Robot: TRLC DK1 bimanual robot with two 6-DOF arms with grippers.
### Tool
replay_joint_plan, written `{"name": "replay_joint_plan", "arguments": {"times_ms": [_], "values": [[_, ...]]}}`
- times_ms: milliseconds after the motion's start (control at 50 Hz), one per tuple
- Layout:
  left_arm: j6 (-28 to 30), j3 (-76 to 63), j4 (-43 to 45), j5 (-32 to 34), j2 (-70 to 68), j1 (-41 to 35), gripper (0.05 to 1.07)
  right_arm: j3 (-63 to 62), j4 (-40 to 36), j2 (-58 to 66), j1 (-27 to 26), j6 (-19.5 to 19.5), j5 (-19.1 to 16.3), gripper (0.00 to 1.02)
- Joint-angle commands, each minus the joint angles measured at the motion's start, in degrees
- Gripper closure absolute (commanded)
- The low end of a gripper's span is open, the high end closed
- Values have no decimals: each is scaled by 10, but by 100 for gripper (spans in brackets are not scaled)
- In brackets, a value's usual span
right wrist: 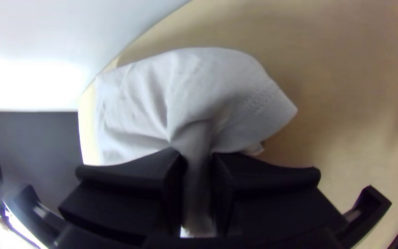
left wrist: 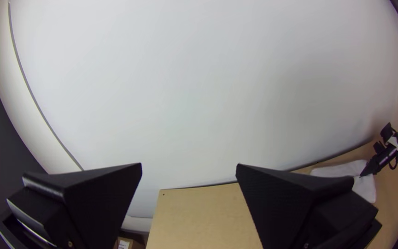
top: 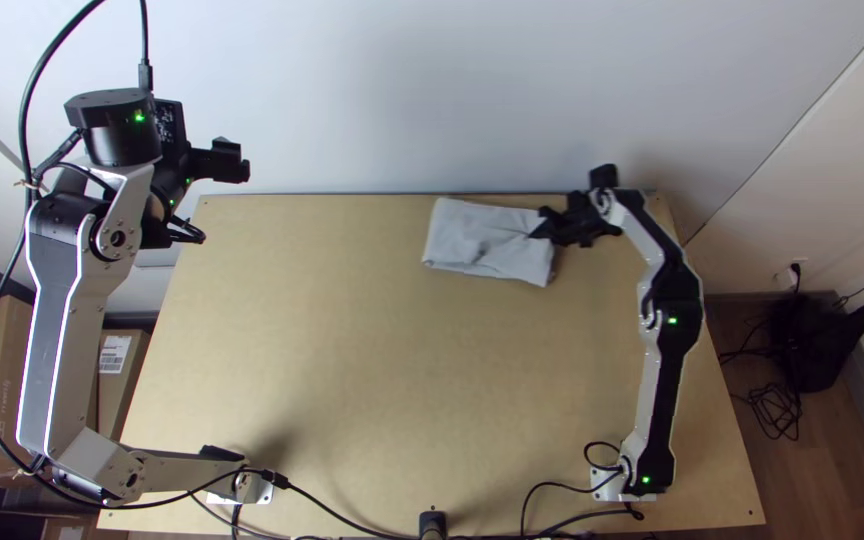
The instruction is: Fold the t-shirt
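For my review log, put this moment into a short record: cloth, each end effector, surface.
T-shirt: rectangular bundle, wrinkled; fold count cannot be told
Cloth position: by the table's far edge, right of centre
Right end effector: closed on a pinched ridge of the t-shirt, near its right side in the top view
Left end effector: open, nothing between its fingers, away from the cloth
Surface: light wooden table

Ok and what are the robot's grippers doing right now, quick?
Left gripper: open, nothing between its fingers.
Right gripper: closed on the t-shirt, with a pinched-up bit of cloth between its fingers.
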Motion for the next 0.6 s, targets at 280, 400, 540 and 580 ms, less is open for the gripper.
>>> {"name": "replay_joint_plan", "arguments": {"times_ms": [280,400,540,580], "values": [[3,-3,16,14,-16,-8,9,-61,17,-54,-214,-57,9,100],[4,-3,17,14,-16,-14,9,-52,12,-50,-263,-74,9,100],[5,-2,20,14,-15,-21,9,-53,1,-54,-302,-92,9,100],[5,-1,21,14,-15,-22,9,-54,-5,-55,-311,-97,9,100]]}}
